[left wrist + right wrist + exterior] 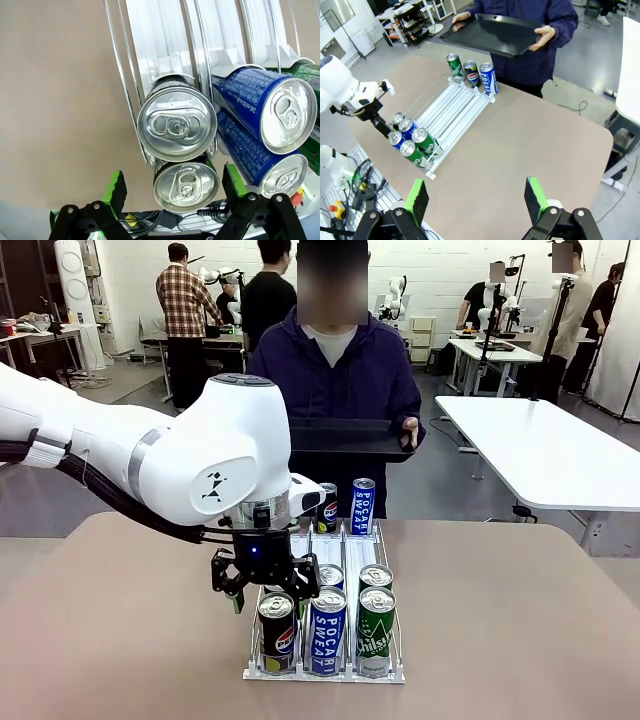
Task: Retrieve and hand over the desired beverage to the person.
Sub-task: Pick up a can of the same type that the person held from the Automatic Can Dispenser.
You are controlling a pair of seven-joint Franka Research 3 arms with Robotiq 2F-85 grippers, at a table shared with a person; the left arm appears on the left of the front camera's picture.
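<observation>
White left arm (190,455) stretched in from the left side, with its black left gripper (272,598) hanging right over the front end of the sloped white wire can rack (365,548) on the tan table (520,630). On the wrist cam its green pads (116,186) were spread on either side of the silver top of the dark Pepsi can (277,632). There was a visible gap on one side, so it was straddling the can, not squeezing it.

That can stood upright at the very front of the rack's left lane. Another silver-topped can (176,125) sat just behind it in the same lane. Next lane over had a blue Pocari Sweat can (327,632) at the front, and the right lane had a green can (376,632) at the front, each with one more can behind it. Way up at the far end of the rack, three more cans (471,72) stood in a row.

Behind those, the person in the dark purple hooded jacket (340,370) stood at the far edge holding a flat black tray (350,438) in both hands. Over on the right, the right gripper (479,200) floated high above the table, pads wide apart, nothing between them.
</observation>
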